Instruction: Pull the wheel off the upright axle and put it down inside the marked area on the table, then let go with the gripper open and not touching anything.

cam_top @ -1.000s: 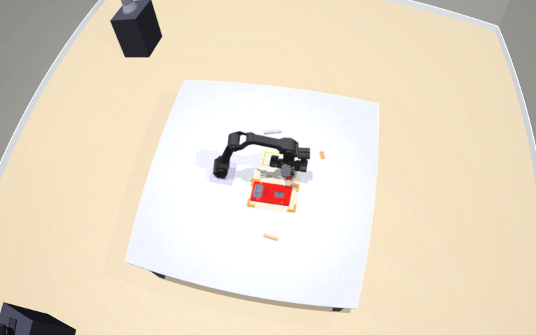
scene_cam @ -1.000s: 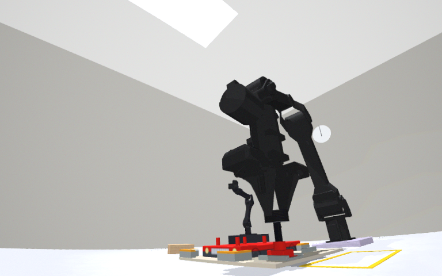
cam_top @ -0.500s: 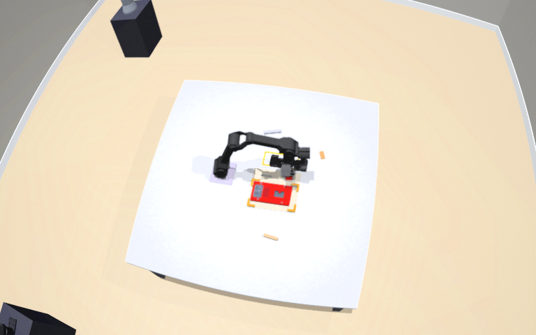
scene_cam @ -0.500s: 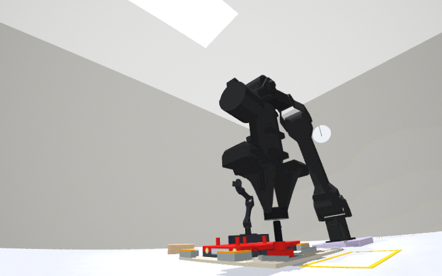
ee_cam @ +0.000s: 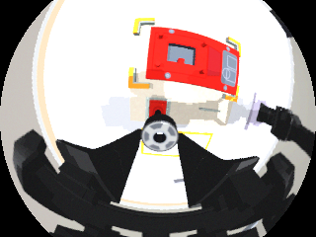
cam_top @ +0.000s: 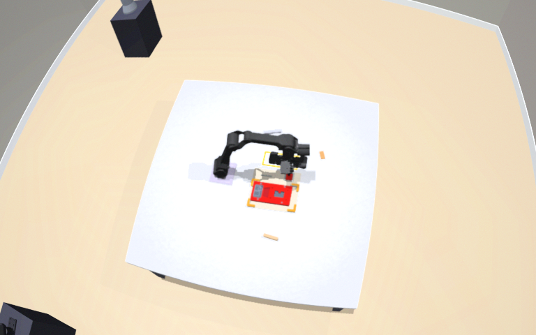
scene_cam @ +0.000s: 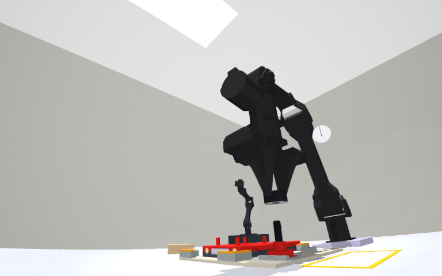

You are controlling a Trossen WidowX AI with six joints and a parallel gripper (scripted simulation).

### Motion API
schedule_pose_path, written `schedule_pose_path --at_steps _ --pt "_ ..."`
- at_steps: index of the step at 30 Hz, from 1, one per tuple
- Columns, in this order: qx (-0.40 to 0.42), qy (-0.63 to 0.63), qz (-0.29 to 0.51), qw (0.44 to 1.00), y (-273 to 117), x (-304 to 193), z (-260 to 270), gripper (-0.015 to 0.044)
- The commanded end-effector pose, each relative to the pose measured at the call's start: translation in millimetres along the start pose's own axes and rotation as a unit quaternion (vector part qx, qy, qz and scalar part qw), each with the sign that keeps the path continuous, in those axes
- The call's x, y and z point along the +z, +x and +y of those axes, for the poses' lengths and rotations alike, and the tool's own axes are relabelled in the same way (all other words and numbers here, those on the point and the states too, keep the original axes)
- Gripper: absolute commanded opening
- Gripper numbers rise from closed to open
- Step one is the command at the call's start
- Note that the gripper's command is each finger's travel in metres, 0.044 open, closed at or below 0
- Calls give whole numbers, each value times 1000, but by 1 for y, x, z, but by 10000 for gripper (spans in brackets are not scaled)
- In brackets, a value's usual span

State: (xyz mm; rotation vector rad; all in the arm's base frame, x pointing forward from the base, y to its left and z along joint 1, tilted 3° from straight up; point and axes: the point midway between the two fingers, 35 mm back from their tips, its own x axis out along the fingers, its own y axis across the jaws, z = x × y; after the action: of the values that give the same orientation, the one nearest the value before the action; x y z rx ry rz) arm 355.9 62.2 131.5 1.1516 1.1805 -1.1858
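Observation:
The black wheel with a grey hub [scene_cam: 275, 197] [ee_cam: 168, 133] is gripped between the two fingertips of my gripper [scene_cam: 275, 194] [ee_cam: 160, 134]. It hangs level, with a visible gap above the top of the black upright axle [scene_cam: 277, 230]. The axle stands on a red base [cam_top: 289, 176] [scene_cam: 281, 250] [ee_cam: 154, 105]; the wheel hides most of it in the wrist view. The marked area, a yellow outline [cam_top: 264, 158] [scene_cam: 387, 259] [ee_cam: 197, 133], lies on the table beside the board, partly hidden behind the arm in the top view. The wheel is not over it.
A red car body [cam_top: 271, 199] [ee_cam: 212, 61] with short red pegs sits on a beige board [scene_cam: 277, 264] between orange-topped corner blocks [scene_cam: 234, 255]. Wooden blocks [cam_top: 270, 236] [cam_top: 322, 154] lie farther off on the table. Another arm [scene_cam: 248, 208] stands in the background.

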Motion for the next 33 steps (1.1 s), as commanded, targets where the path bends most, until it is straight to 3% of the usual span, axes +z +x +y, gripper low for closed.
schedule_pose_path --at_steps 1,20,33 --pt "9 3 0 1000 -10 0 0 0" --pt "6 3 3 1000 -9 -89 -55 0" --pt "7 3 3 1000 10 -92 -57 0"
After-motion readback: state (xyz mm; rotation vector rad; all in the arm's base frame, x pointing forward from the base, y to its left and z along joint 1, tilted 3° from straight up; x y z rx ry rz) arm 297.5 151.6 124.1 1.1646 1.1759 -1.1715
